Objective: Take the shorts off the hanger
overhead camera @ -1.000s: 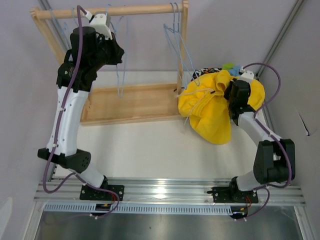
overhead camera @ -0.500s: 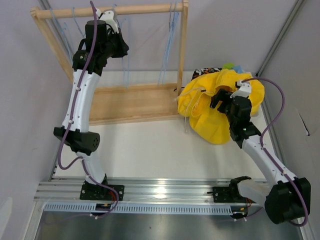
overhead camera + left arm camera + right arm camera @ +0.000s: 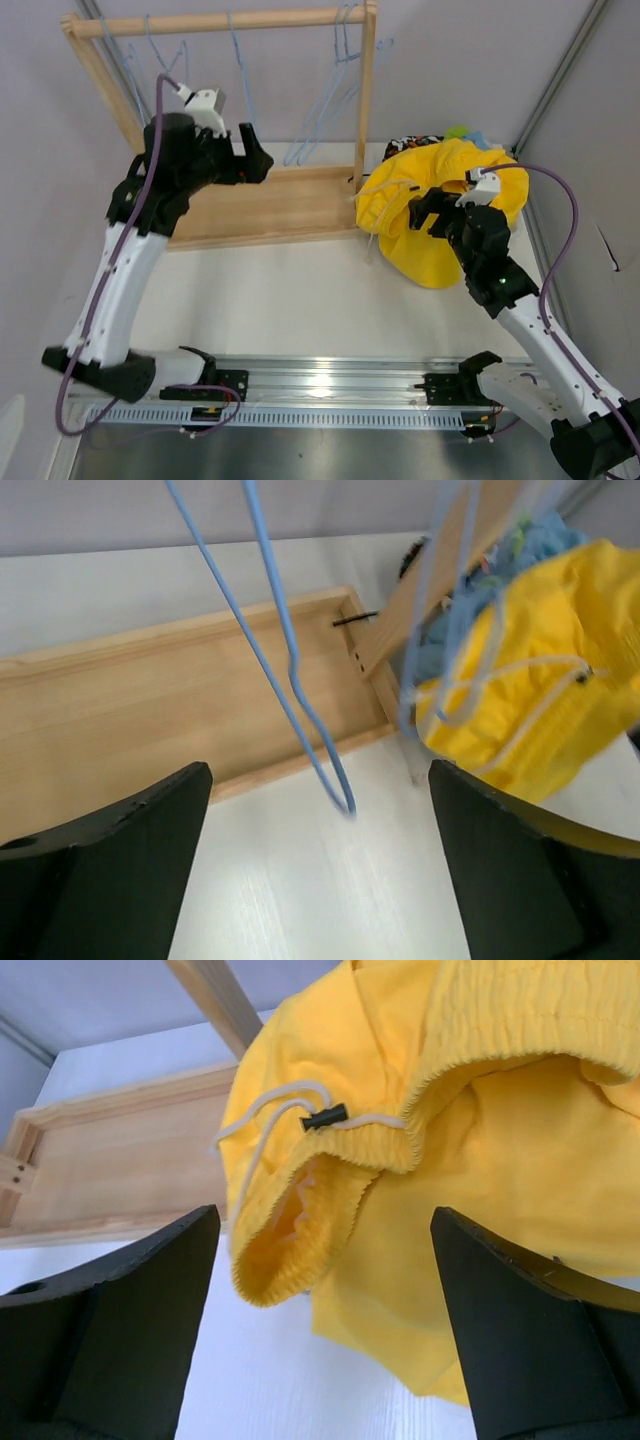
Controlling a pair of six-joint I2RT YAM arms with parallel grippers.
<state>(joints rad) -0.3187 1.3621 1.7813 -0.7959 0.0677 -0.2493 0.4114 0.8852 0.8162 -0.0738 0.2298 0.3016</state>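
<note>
The yellow shorts (image 3: 430, 240) lie crumpled on the table to the right of the wooden rack (image 3: 262, 205), off any hanger, their white drawstring (image 3: 268, 1120) trailing left. Behind them show bits of black patterned shorts (image 3: 410, 143), green shorts (image 3: 457, 131) and light blue shorts (image 3: 480, 138). My right gripper (image 3: 425, 208) hovers over the yellow shorts (image 3: 480, 1160), open and empty (image 3: 320, 1330). My left gripper (image 3: 262, 162) is open over the rack's base, holding nothing (image 3: 320, 880). A bare blue hanger (image 3: 290, 670) dangles just ahead of it.
Several empty blue wire hangers (image 3: 325, 95) hang from the top rail (image 3: 220, 20). The rack's right post (image 3: 366, 90) stands between the hangers and the pile. Its base board (image 3: 150, 710) lies under my left gripper. A metal rail (image 3: 330, 380) runs along the near edge.
My left gripper opened and dropped from the top rail to above the rack's base; the hangers swing. My right gripper opened off the yellow shorts and pulled back toward me.
</note>
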